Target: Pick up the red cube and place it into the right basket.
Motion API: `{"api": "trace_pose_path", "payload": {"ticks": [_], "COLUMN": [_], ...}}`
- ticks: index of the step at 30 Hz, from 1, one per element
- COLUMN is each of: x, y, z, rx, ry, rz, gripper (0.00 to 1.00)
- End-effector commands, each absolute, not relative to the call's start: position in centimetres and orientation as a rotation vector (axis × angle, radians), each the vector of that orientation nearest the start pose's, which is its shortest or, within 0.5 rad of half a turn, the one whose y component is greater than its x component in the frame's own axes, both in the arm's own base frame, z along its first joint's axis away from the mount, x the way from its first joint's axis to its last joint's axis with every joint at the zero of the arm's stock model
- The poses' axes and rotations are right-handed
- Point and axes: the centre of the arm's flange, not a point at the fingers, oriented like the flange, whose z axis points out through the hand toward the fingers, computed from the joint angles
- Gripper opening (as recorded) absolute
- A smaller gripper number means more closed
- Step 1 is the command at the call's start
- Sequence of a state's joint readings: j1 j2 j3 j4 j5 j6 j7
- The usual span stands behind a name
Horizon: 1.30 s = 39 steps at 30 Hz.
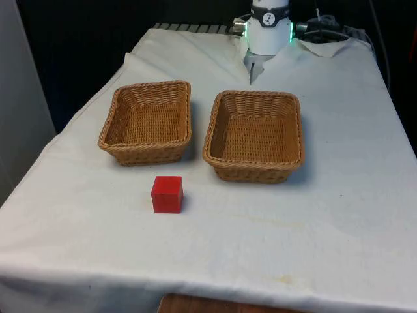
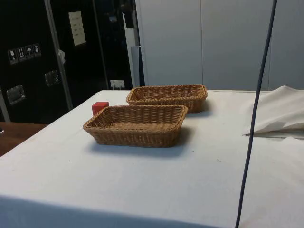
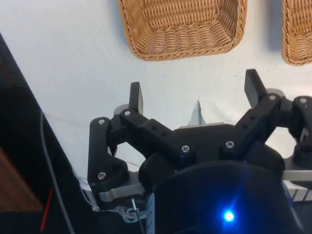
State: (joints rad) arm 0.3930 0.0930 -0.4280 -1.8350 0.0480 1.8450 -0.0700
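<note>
Overhead, the gripper (image 3: 193, 95) hangs above bare desk (image 3: 73, 63), fingers spread wide and holding nothing; two wicker baskets (image 3: 183, 24) lie ahead, the red cube (image 1: 167, 194) beyond them.

A wicker basket (image 1: 147, 124) sits on the front view's left of the worktop (image 1: 339, 215), which is draped in a white cloth. The cloth is rumpled and folded up near the far end (image 2: 280, 116). In the side view a thin dark cable (image 2: 254, 114) hangs down in front of the scene, and dark cabinets (image 2: 47, 52) with small labels stand behind the worktop beside pale wall panels (image 2: 213, 42).
</note>
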Motion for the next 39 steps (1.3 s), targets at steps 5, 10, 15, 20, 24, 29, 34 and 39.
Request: {"api": "trace_pose_path", "payload": {"ticks": [5,10,15,20,24,29,34,39], "x": [58.9,60.3,61.8,63.1,64.1,65.4,65.9,66.3], "y": [-0.6,-0.2,0.1,0.1,0.0,0.0,0.1,0.1], "z": [46.6,46.0,45.4,44.8,44.0,43.0,42.1,41.4], "rx": [-3.133,-3.143,-3.152,-3.155,-3.161,-3.179,-3.189,-3.195], "ry": [-0.032,-0.032,-0.030,-0.029,-0.038,-0.081,-0.127,-0.175], "rz": [0.124,0.131,0.129,0.122,0.117,0.097,0.077,0.049], "gripper": [1.00,1.00,1.00,1.00,1.00,1.00,1.00,1.00]}}
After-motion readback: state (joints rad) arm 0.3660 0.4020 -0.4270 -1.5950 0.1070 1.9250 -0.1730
